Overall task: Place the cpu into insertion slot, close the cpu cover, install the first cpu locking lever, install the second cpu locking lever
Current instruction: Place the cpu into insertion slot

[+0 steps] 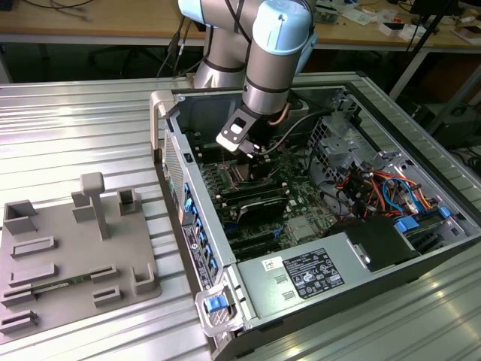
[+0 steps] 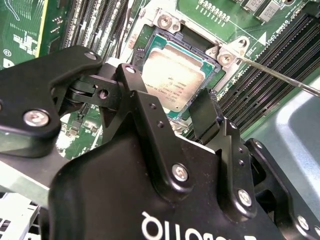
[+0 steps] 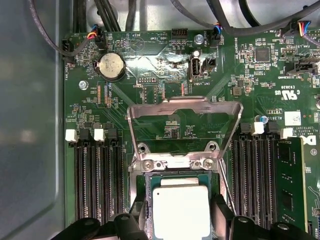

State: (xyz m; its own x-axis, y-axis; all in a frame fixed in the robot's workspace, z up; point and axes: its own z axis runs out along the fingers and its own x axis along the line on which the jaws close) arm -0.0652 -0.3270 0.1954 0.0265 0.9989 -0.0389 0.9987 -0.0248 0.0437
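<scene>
Closest to you in the second wrist view is the black body of the gripper (image 2: pixel 166 85). Its two fingers (image 2: pixel 204 112) reach down and close against two opposite edges of the one cpu (image 3: pixel 181 212). The cpu lies flat inside the insertion slot (image 3: pixel 176 175) with its silver top facing up.

Beside the slot, along one edge, you can see the single cpu cover (image 3: pixel 185 102) swung up and open. It is hinged at a bracket held by two silvery screws. One thin locking lever (image 2: pixel 280 77) juts away from a corner of the slot and is not latched. Banks of long memory slots run along two opposite sides of the slot, and one memory module (image 3: pixel 290 185) sits in the bank beyond the lever. Beyond the raised cover lies one coin cell (image 3: pixel 111 66).

In the exterior view, you see the one arm (image 1: pixel 270 53) reaching down into the open computer case (image 1: pixel 192 226) above the slot. The case rests on the ribbed metal surface (image 1: pixel 75 128). Well away from the slot, toward the exterior view's left, sits one grey fixture tray (image 1: pixel 75 256).
</scene>
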